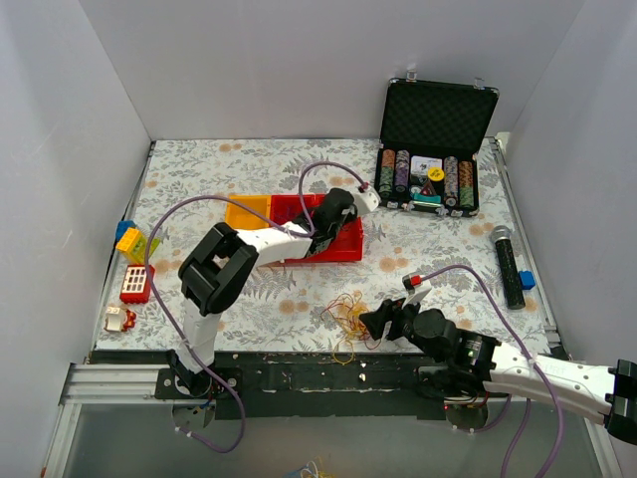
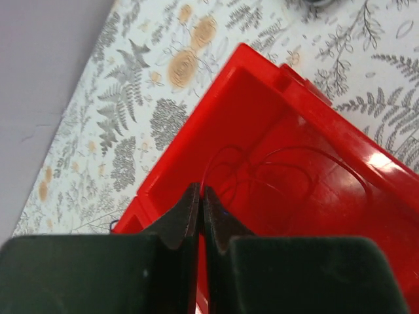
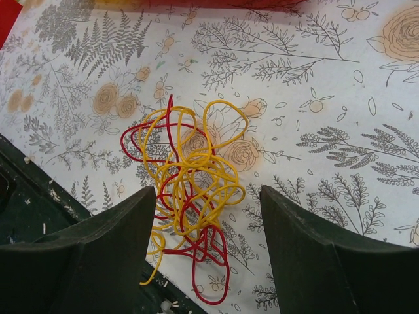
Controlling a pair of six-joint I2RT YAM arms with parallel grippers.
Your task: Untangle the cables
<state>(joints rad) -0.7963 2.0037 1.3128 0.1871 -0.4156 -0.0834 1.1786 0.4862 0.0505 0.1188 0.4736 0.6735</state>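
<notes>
Straddling the cables (image 3: 190, 173), the right gripper (image 3: 208, 196) has its fingers (image 3: 118, 255) set wide apart, one at 9 o'clock and one at 3 o'clock of the bundle, nothing clamped. Bundle = yellow and red strands, knotted at centre. It lies on the table (image 3: 327, 98) close to the near edge. One red loop trails out toward 6 o'clock.

On the left gripper (image 2: 200, 196) the fingers are pressed together, no gap visible. It hangs over the red bin (image 2: 262, 98), where a thin dark strand (image 2: 314, 152) lies looped on the floor. Cannot tell whether the tips pinch that strand or just sit above it. In the top view the bin sits approx. 11 o'clock from the bundle, well apart; a yellow bin (image 1: 246, 212) adjoins it at 9 o'clock.

Step in hand (judged): pick one strand out of the bundle w/ the right arm. Recommended procedure:
1. Do not close on the knotted centre; several strands would be caught at once.
2. Aim for an outlying loop, e.g. the red one at 6 o'clock.
3. Close on one strand only, lift slowly, watch whether the rest drags.
4. If it drags, pin the bundle w/ the left arm
</notes>
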